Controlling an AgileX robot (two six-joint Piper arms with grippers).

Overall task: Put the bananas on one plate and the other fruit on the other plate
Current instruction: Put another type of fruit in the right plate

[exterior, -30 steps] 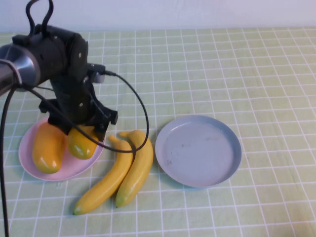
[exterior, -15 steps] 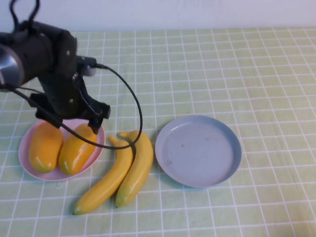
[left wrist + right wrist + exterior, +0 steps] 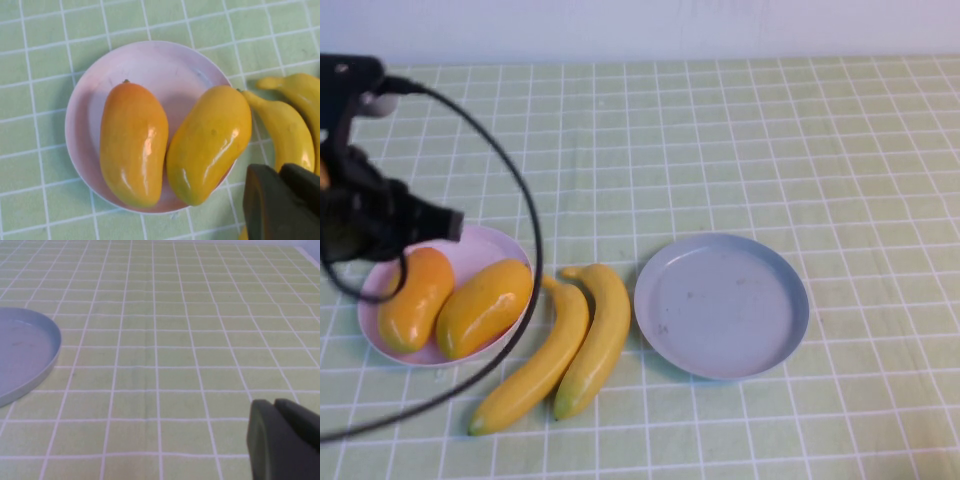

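Two orange-yellow mango-like fruits (image 3: 415, 297) (image 3: 485, 307) lie side by side on the pale pink plate (image 3: 480, 240) at the left. Two yellow bananas (image 3: 535, 365) (image 3: 598, 340) lie on the table between the plates. The grey-blue plate (image 3: 725, 305) holds nothing. My left gripper (image 3: 281, 172) is shut and empty, raised above the pink plate's edge near the bananas; its arm (image 3: 370, 215) shows at the far left. The left wrist view shows both fruits (image 3: 132, 142) (image 3: 210, 142) on the plate (image 3: 150, 60). My right gripper (image 3: 275, 407) is shut and empty over bare cloth.
A green checked cloth (image 3: 770, 130) covers the table. A black cable (image 3: 525, 190) loops from the left arm over the pink plate and bananas. The grey-blue plate's edge (image 3: 20, 355) shows in the right wrist view.
My left gripper has let go of the second fruit, which now lies on the pink plate, and the arm has drawn back up and to the left.
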